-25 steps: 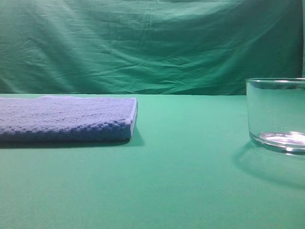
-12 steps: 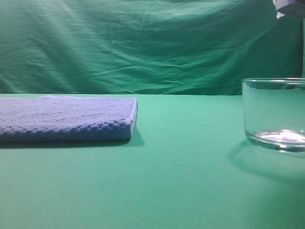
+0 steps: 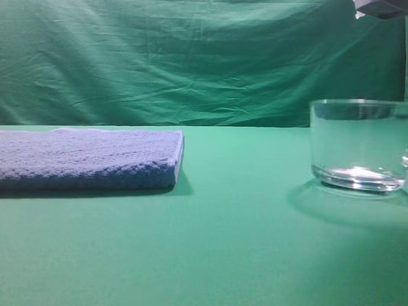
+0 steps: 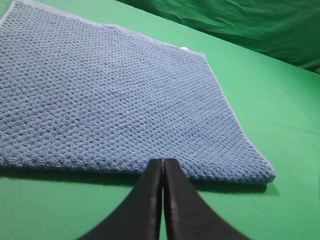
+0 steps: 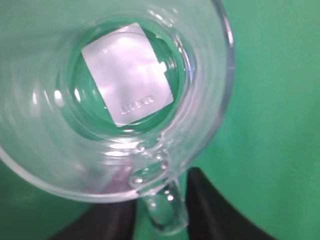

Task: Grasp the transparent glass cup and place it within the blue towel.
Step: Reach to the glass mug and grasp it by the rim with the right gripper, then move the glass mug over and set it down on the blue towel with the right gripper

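The transparent glass cup [image 3: 357, 143] stands out at the right of the exterior view, above the green cloth; I cannot tell whether its base touches. In the right wrist view I look down into the cup [image 5: 115, 90], which has a white label under its base. My right gripper [image 5: 162, 216] is shut on its small curled handle [image 5: 161, 207], one black finger on each side. The blue towel [image 3: 89, 159] lies flat at the left. My left gripper [image 4: 163, 162] is shut and empty, its tips just before the towel's [image 4: 110, 95] near edge.
A green cloth covers the table [image 3: 242, 242] and a green backdrop [image 3: 191, 57] hangs behind. A grey part of the right arm [image 3: 382, 7] shows at the top right corner. Bare green cloth lies between towel and cup.
The cup has moved left, toward the towel, and sits a little higher in the exterior view. The right arm part has entered at the top right. The towel has not moved.
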